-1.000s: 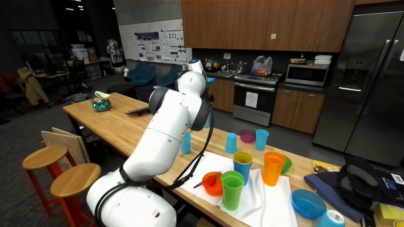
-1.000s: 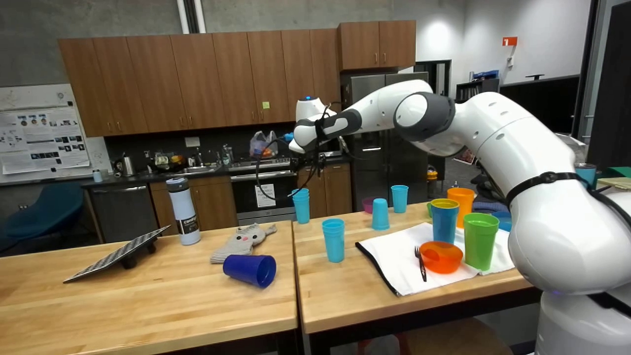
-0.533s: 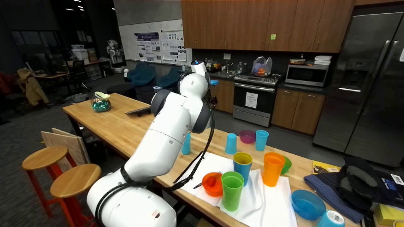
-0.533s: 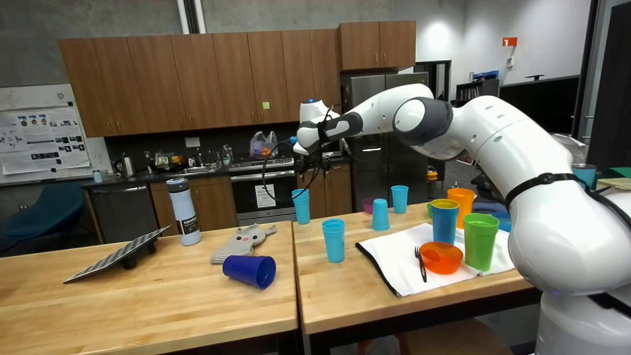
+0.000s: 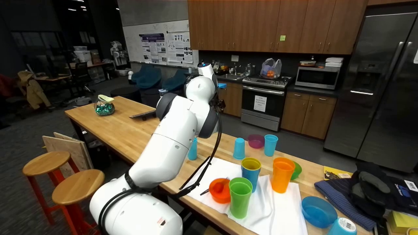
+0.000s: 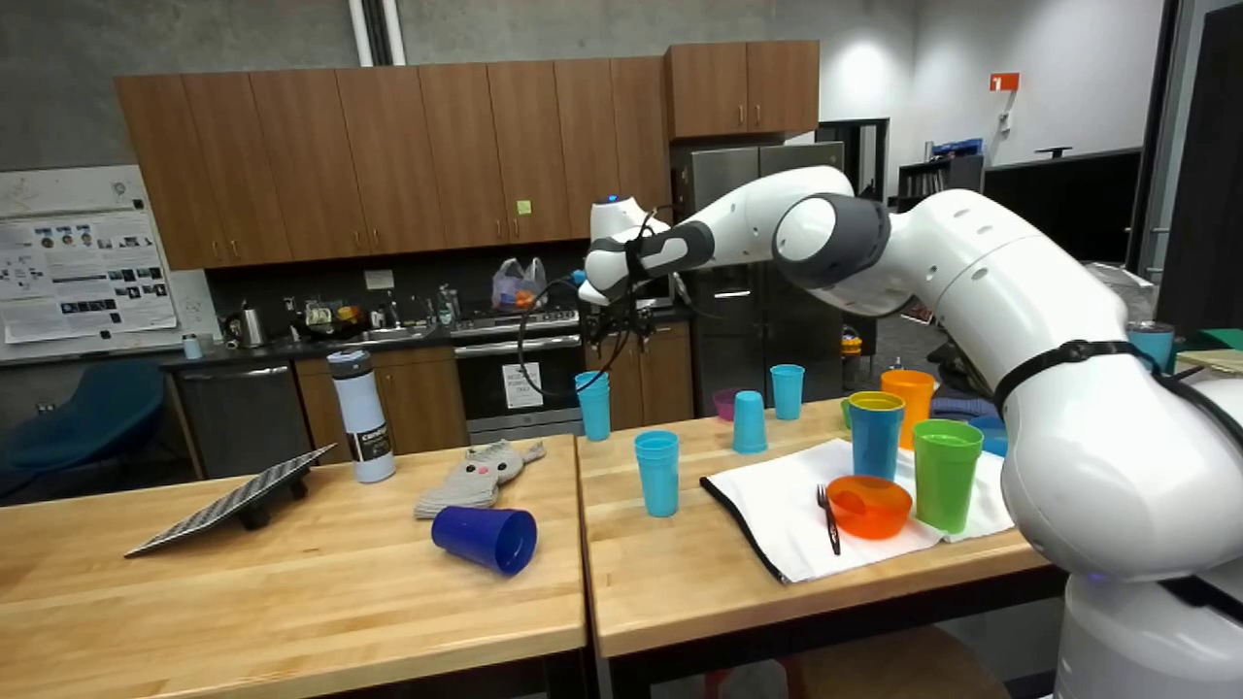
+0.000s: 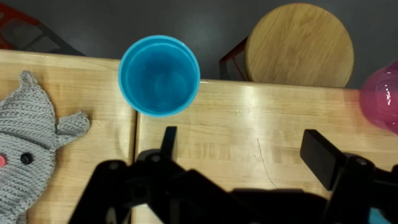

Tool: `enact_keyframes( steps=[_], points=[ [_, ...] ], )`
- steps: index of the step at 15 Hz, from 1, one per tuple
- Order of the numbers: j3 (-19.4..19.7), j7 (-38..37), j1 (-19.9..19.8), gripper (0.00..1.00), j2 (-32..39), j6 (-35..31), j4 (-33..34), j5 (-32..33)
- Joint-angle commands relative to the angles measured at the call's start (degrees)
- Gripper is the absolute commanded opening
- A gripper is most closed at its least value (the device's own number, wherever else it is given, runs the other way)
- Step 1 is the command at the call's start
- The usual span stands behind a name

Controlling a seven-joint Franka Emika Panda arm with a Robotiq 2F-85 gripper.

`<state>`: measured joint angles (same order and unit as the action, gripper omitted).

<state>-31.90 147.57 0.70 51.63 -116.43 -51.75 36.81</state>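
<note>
Open jaws with nothing between them: so my gripper (image 7: 244,144) hangs over the wooden table in the wrist view. One of its dark fingers (image 7: 323,158) shows a flat pad. Ahead of the finger on the left of that view is an upright light blue cup (image 7: 159,76), apparently stacked, near the table edge; it also appears below the gripper (image 6: 619,325) in an exterior view. A grey knitted toy (image 7: 26,140) lies at the left, and a magenta bowl (image 7: 381,96) is cut off at the right. A dark blue cup (image 6: 485,539) lies on its side by the toy.
Other light blue cups (image 6: 657,473) stand nearby, one upside down (image 6: 749,422). A white cloth (image 5: 281,209) bears an orange bowl (image 5: 219,192), a fork and tall cups, including a green one (image 5: 240,199). A bottle (image 6: 363,417) and tilted panel (image 6: 233,500) stand beyond the table seam.
The arm's wrist end has shifted slightly right and down in both exterior views, then stayed still. The dark blue cup has rolled a little left. My gripper touches nothing in these frames.
</note>
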Motion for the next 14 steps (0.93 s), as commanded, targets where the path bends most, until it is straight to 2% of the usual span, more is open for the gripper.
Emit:
enact_keyframes(
  steps=[1,14],
  points=[
    [0.1,0.8,1.4,1.0,2.5,1.6,4.1,-0.3],
    [1.3,0.7,4.6,1.0,7.1,3.6,11.6,0.8]
  ],
)
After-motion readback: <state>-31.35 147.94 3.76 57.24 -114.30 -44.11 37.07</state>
